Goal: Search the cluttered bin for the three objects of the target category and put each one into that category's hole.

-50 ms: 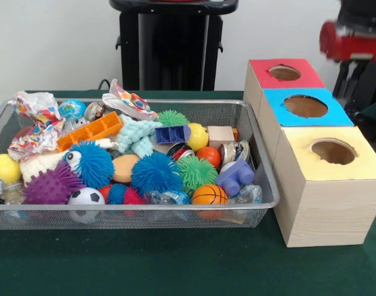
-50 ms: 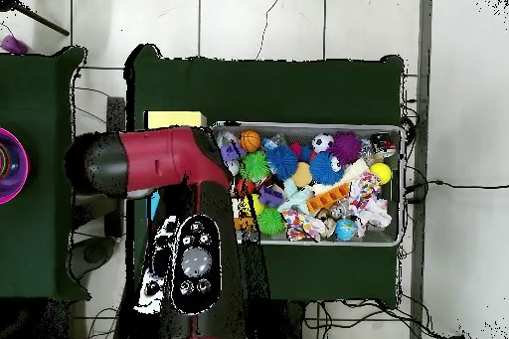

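Arm: the red and black arm (image 2: 174,216) lay folded over the left part of the green surface (image 2: 298,86) in the overhead view, its elbow covering most of the boxes; in the front view a blurred red piece (image 1: 351,40) with dark gripper fingers below it showed at the top right.
Tool: blurred in the front view, so whether it was released or clenched could not be told.
Bin: a silver wire mesh bin (image 1: 265,179) stood on the surface, heaped with toys.
Bin, near row: a black and white football (image 1: 86,197), a small orange basketball (image 1: 209,194), a purple spiky ball (image 1: 50,185) and a lilac plastic block (image 1: 236,177) lay along the front wall.
Bin, middle: two blue fuzzy balls (image 1: 92,163) (image 1: 155,172) and a green fuzzy ball (image 1: 196,171) sat among them, with a yellow ball (image 1: 4,168) at the left end.
Bin, far side: an orange plastic tray (image 1: 89,131), a patterned paper wrapper (image 1: 129,100) and a dark blue brick (image 1: 173,134).
Boxes: three wooden boxes stood in a row right of the bin, touching: a yellow-topped box (image 1: 354,169) nearest, then a blue-topped box (image 1: 336,116), then a red-topped box (image 1: 262,68), each with a round hole.
Task things: the toys all lay in the bin, well apart from the arm's visible red piece.
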